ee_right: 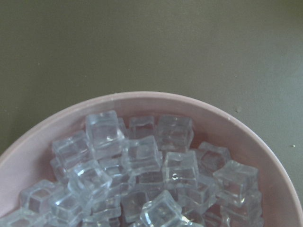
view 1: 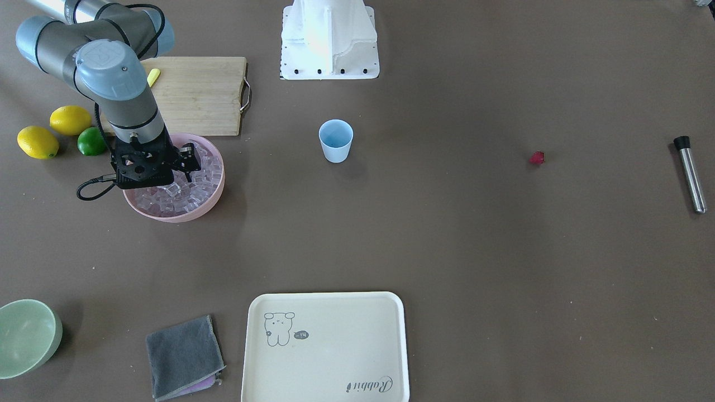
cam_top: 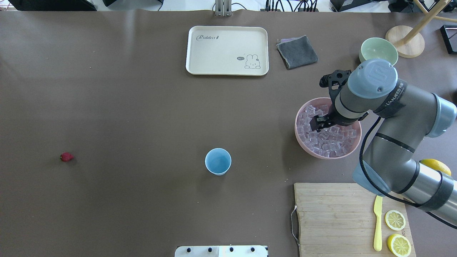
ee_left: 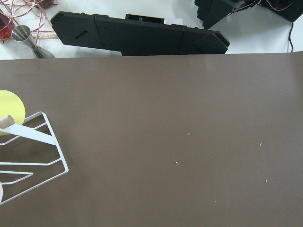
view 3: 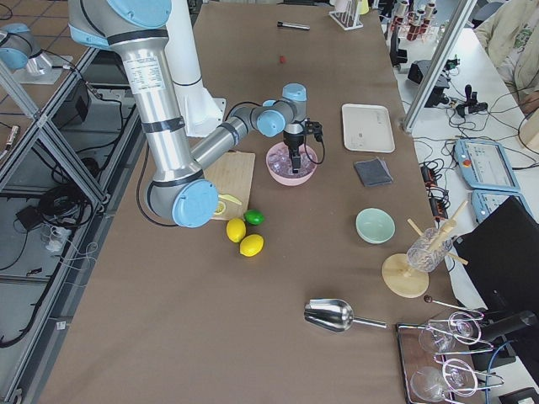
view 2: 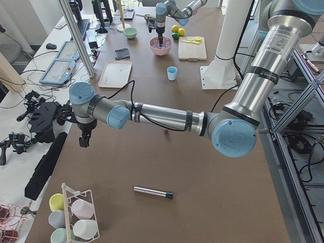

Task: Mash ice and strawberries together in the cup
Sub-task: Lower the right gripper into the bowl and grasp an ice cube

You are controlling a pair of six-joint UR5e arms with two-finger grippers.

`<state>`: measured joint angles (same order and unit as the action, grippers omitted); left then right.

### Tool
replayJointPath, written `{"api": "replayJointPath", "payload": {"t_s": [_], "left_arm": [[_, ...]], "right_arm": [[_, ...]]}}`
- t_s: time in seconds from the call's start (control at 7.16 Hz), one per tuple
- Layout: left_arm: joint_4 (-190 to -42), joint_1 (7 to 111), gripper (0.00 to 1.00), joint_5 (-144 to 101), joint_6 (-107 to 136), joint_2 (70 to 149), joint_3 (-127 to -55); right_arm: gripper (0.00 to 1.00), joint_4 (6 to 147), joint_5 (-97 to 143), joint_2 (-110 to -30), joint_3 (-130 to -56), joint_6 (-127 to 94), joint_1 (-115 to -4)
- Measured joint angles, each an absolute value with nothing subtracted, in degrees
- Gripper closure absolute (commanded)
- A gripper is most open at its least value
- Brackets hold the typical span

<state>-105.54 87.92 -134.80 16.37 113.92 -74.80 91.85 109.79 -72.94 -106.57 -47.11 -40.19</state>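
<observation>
I judge the task barely begun. The cup (cam_top: 218, 161) stands empty mid-surface, with the strawberry (cam_top: 66, 156) well apart from it. The ice (cam_top: 330, 140) sits in the pink bowl (cam_top: 297, 134). My right gripper (cam_top: 319, 124) is among the cubes, and I cannot tell how its jaws stand. The same goes for the left gripper (view 2: 84, 140), well away from the bowl. Loading and mashing remain.

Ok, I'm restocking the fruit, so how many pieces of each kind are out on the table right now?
Whole lemons: 2
Lime: 1
Cut lemon pieces: 2
Strawberry: 1
Total: 6
</observation>
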Motion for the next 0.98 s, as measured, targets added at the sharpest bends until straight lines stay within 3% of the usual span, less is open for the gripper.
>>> {"api": "replayJointPath", "payload": {"t_s": [0.28, 0.42, 0.56, 0.98], "left_arm": [[-105.6, 87.8, 0.02, -134.7, 16.6, 114.0, -74.7], [-105.6, 87.8, 0.02, -134.7, 16.7, 114.0, -74.6], [-105.7, 87.8, 0.02, -134.7, 16.7, 113.9, -74.6], [-106.2, 87.9, 0.02, -134.7, 16.7, 113.4, -74.5]], "right_arm": [[0.44, 91.8, 109.2, -73.0, -106.1, -47.1, -39.3], [0.81, 91.8, 109.1, -72.9, -105.8, -47.1, -39.1], [1.00, 91.8, 109.0, -72.9, -105.8, -47.2, -39.0], [1.00, 91.8, 108.9, -72.9, -106.7, -48.1, -39.4]]}}
